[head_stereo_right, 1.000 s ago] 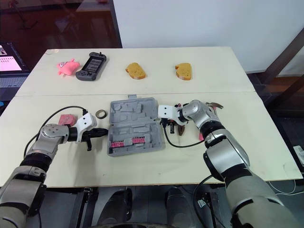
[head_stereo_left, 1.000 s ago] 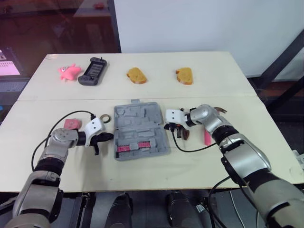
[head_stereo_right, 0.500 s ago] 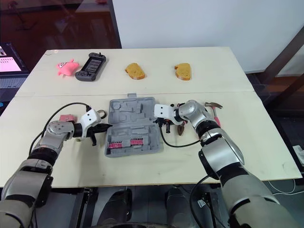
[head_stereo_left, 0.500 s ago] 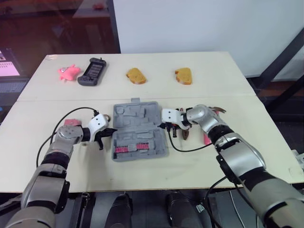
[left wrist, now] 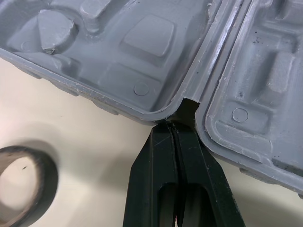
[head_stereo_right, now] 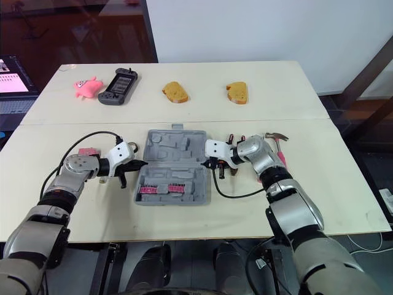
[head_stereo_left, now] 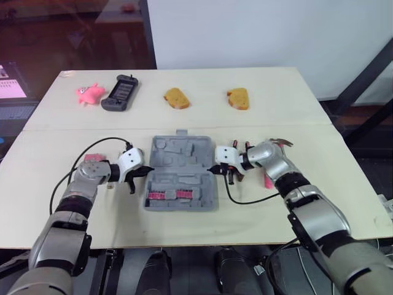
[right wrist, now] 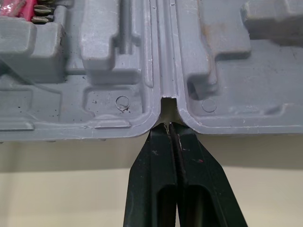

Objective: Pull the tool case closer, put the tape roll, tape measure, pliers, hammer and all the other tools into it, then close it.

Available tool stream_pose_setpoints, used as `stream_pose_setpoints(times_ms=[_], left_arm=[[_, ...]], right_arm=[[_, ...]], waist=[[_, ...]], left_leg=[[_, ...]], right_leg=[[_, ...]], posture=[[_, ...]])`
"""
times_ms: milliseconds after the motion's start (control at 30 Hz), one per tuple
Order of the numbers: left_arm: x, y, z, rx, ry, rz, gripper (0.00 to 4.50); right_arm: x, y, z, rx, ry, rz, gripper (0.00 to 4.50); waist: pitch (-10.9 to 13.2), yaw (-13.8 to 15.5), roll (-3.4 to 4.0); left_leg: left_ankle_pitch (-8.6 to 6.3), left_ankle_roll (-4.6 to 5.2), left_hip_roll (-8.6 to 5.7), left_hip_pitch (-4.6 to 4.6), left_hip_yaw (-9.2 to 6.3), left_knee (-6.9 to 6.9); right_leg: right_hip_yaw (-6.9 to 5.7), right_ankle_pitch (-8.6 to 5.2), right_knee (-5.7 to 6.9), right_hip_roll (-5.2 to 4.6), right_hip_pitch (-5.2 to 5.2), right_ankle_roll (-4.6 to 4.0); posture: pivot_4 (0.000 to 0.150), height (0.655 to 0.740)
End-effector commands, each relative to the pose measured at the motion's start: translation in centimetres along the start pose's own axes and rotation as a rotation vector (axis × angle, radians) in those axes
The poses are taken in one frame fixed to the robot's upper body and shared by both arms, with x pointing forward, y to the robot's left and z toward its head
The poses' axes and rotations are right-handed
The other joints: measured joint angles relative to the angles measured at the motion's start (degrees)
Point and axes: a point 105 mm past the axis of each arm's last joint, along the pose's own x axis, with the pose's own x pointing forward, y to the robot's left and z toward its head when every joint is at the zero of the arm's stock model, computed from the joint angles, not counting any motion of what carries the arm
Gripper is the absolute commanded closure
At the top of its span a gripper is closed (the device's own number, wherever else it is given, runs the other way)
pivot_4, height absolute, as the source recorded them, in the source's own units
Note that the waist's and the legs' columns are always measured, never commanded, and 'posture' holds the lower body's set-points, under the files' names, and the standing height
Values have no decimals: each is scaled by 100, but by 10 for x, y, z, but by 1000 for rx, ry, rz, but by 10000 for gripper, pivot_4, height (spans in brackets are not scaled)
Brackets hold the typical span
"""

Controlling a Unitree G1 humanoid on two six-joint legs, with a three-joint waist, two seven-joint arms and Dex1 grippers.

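The open case (head_stereo_left: 182,175) lies mid-counter (head_stereo_left: 184,120), its hinge running left to right. We have a gripper at each end of that hinge: the left gripper (head_stereo_left: 147,171) at the case's left edge and the right gripper (head_stereo_left: 214,170) at its right edge. Each has its fingers pressed together, holding nothing, with the tips lodged in the hinge notch. We judge that the right arm does more of the pull toward us. The tape roll (left wrist: 48,177) sits just left of the case, the hammer (head_stereo_left: 268,180) off to its right. A second ago the case lay skewed and the left gripper stood apart from it. Now the case sits squarer and slightly nearer.
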Motion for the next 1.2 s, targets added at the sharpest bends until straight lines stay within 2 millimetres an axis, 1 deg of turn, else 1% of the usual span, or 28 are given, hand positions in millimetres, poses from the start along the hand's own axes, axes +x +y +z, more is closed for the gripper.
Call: stream_pose_setpoints(times_ms=[33, 233, 500, 600, 733, 900, 1000, 1133, 1200], left_arm=[[7, -17, 12, 18, -35, -84, 45000], [-2, -39, 11, 7, -18, -141, 45000], [-12, -67, 6, -44, 11, -183, 45000], [-14, -77, 0, -65, 28, -191, 45000], [-18, -78, -2, -78, 39, -171, 45000], [-27, -72, -6, -92, 52, -130, 45000], [-34, -66, -11, -102, 69, -101, 45000], [-41, -61, -15, -112, 76, -67, 45000], [-41, -60, -15, -114, 72, -57, 45000]], right_arm=[[1, 8, 21, -16, -80, 10, 44315], [0, 30, 22, 49, -107, 10, 44315], [-2, 42, 23, 86, -104, -3, 44315], [3, 51, 25, 96, -107, 20, 44315], [9, 62, 31, 108, -127, 41, 44315], [10, 66, 29, 118, -111, 37, 44315], [5, 59, 20, 131, -70, -4, 44315], [-11, 48, 6, 145, -24, -42, 44315], [-18, 45, 6, 157, -35, -51, 44315]], waist=[[0, -3, 0], [0, -19, 1], [-1, -14, 1], [-1, -15, 1], [-1, -23, 0], [-1, -35, 0], [-1, -48, 0], [-1, -58, 0], [-1, -55, 0]], left_leg=[[0, 0, 0, 0, 0, 0], [0, 0, 1, 2, -1, -1], [0, 0, 1, 3, -1, -1], [0, 0, 1, 3, -1, -1], [-1, 1, 1, 4, -1, -1], [-1, 1, 2, 5, -1, -1], [-1, 1, 2, 5, -1, -1], [-1, 1, 2, 5, -1, -2], [-1, 1, 2, 4, -1, -1]], right_leg=[[0, 0, 0, 0, -1, 0], [0, 0, 0, 1, 1, 0], [1, -1, -2, 1, 2, -1], [1, -1, -3, 1, 2, -1], [1, -2, -4, 1, 2, -2], [1, -2, -4, 2, 2, -2], [1, -2, -3, 2, 2, -2], [1, -2, -3, 3, 2, -2], [1, -2, -4, 2, 2, -2]], posture=[[1500, 7400], [1500, 7400], [1500, 7400], [1500, 7400], [1500, 7400], [1500, 7400], [1500, 7400], [1500, 7400], [1500, 7400]])
